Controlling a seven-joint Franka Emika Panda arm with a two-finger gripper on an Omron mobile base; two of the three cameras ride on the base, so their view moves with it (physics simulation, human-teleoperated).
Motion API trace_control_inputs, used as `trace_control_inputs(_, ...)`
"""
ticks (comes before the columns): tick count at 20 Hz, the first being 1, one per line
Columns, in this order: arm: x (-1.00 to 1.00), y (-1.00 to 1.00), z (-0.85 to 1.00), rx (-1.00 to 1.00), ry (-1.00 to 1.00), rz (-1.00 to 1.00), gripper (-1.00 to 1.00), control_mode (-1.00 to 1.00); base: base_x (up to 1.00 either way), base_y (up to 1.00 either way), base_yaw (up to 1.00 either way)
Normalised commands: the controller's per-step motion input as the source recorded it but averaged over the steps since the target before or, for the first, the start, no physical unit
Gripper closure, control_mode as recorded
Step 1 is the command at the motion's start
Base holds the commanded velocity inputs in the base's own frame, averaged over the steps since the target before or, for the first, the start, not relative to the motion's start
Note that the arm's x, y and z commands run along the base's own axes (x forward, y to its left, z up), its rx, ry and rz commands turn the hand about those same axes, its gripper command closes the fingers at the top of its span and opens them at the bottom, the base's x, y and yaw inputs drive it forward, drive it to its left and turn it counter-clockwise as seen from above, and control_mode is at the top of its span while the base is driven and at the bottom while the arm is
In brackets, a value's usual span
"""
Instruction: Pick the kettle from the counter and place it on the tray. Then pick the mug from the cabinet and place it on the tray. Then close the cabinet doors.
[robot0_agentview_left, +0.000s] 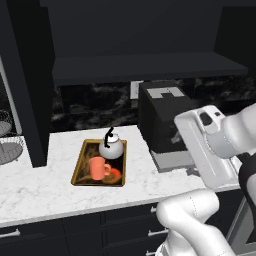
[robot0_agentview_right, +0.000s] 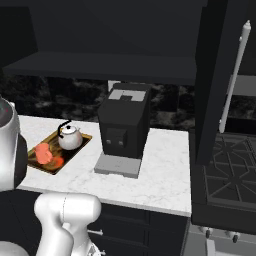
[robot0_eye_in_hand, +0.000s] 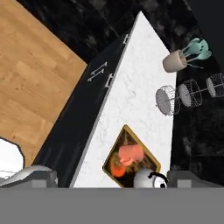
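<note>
The tray (robot0_agentview_left: 80, 172) lies on the white counter (robot0_agentview_left: 45, 185), left of the coffee machine. On it stand the white kettle (robot0_agentview_left: 111, 147) at the back and the orange mug (robot0_agentview_left: 98, 168) in front, both upright. The right base view shows the same tray (robot0_agentview_right: 75, 148), kettle (robot0_agentview_right: 69, 138) and mug (robot0_agentview_right: 43, 153). My gripper (robot0_eye_in_hand: 114, 181) is open, well above the counter (robot0_eye_in_hand: 131, 87), with nothing between its fingertips; below it are the tray (robot0_eye_in_hand: 114, 151), mug (robot0_eye_in_hand: 130, 153) and kettle (robot0_eye_in_hand: 145, 179). The cabinet (robot0_agentview_left: 145, 67) is open; its doors (robot0_agentview_left: 27, 85) (robot0_agentview_right: 214, 80) stand swung out.
A black coffee machine (robot0_agentview_left: 162, 115) stands right of the tray. Wire baskets (robot0_agentview_left: 7, 145) and a pot of teal utensils sit at the counter's left end. A stove (robot0_agentview_right: 230, 172) lies to the right. Black drawers (robot0_agentview_left: 125, 225) run below the counter.
</note>
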Motion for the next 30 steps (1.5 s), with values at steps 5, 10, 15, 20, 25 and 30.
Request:
trace_control_inputs(5,-0.26,-0.79,0.30,-0.28,-0.24,0.00,-1.00,-1.00,0.00,0.00,0.00)
trace_control_inputs(10,-0.31,-0.85,0.28,-0.09,-0.20,-0.13,-1.00,-1.00,0.00,0.00,0.00)
trace_control_inputs(15,-0.16,-0.84,0.11,-0.01,-0.09,-0.33,-1.00,-1.00,0.00,0.00,0.00)
trace_control_inputs(20,-0.01,-0.80,0.21,0.00,-0.01,-0.41,-1.00,-1.00,0.00,0.00,0.00)
trace_control_inputs(25,0.01,-0.84,0.19,0.00,-0.01,-0.36,-1.00,-1.00,0.00,0.00,0.00)
trace_control_inputs(30,0.00,-0.90,0.07,0.00,-0.10,-0.20,-1.00,-1.00,0.00,0.00,0.00)
